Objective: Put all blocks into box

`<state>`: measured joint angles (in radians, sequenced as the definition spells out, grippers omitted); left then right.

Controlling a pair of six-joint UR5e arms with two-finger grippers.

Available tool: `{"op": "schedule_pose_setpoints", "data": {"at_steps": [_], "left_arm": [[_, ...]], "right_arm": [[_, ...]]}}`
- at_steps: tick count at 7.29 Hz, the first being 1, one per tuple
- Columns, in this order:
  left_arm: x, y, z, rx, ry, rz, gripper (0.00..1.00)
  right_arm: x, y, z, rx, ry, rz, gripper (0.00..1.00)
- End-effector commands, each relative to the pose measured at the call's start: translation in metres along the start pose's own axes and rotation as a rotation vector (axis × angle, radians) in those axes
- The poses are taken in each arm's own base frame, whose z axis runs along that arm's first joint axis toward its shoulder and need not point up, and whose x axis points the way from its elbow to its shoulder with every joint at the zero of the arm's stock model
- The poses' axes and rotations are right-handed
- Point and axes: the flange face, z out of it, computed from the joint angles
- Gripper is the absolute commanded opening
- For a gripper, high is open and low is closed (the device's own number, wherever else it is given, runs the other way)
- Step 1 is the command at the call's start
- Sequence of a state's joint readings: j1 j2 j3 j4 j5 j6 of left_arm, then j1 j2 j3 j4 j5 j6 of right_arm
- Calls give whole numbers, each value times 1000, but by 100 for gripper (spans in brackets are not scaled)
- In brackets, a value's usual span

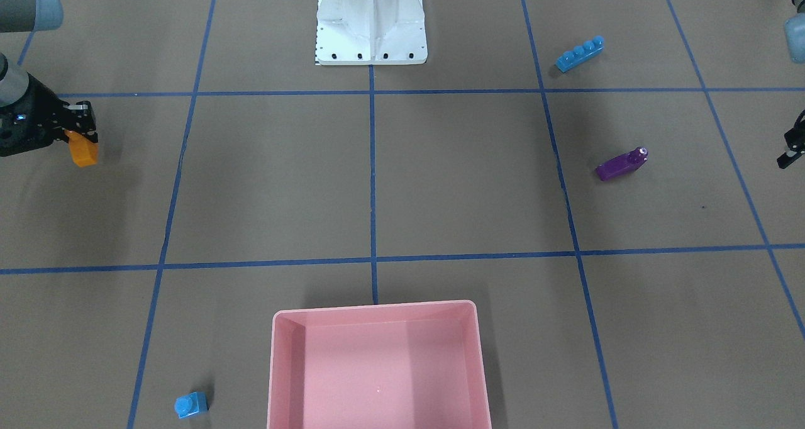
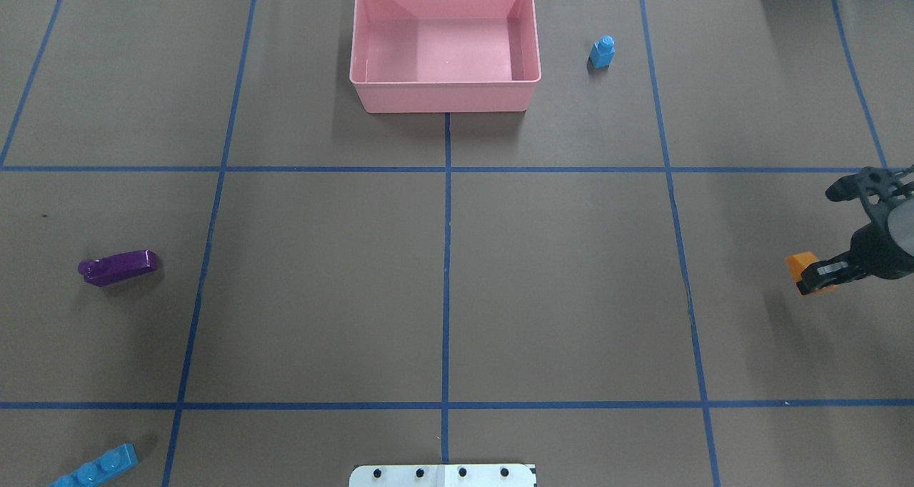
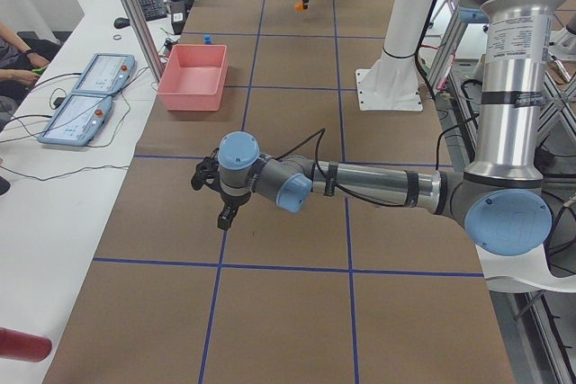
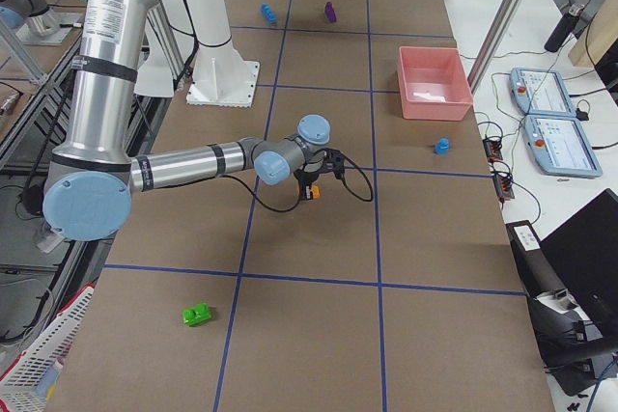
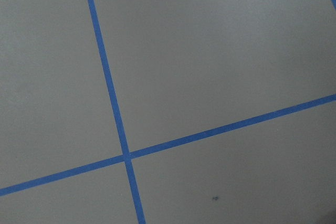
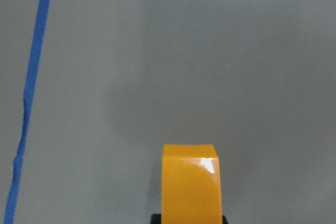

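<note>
My right gripper [image 1: 80, 141] is shut on the orange brick [image 1: 83, 152] and holds it above the table at my far right; the brick fills the bottom of the right wrist view [image 6: 190, 182]. The pink box [image 2: 443, 96] stands at the far middle with no bricks in it. The tiny blue brick [image 2: 602, 51] stands right of the box. The purple brick [image 2: 118, 267] and the long blue brick [image 2: 96, 469] lie on my left side. The green brick [image 4: 198, 315] lies far out on my right. My left gripper [image 1: 786, 155] is empty, high above the table; I cannot tell whether it is open or shut.
The white robot base [image 1: 371, 26] stands at the near middle of the table. Blue tape lines [image 5: 126, 156] divide the brown table into squares. Control tablets [image 3: 85, 101] and an operator's arm [image 3: 18, 51] are on the white bench beyond the box.
</note>
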<state>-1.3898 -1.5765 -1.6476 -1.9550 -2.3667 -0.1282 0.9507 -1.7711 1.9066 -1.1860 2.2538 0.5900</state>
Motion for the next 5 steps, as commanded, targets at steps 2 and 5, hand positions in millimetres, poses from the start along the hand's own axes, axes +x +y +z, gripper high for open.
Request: {"op": "schedule_pose_setpoints", "data": {"at_steps": [2, 5], "left_arm": [[102, -11, 30, -43, 85, 219, 100], [191, 4, 65, -88, 102, 396, 100]], "right_arm": [[-8, -51, -73, 182, -39, 4, 0], [-59, -110, -127, 326, -78, -69, 0]]}}
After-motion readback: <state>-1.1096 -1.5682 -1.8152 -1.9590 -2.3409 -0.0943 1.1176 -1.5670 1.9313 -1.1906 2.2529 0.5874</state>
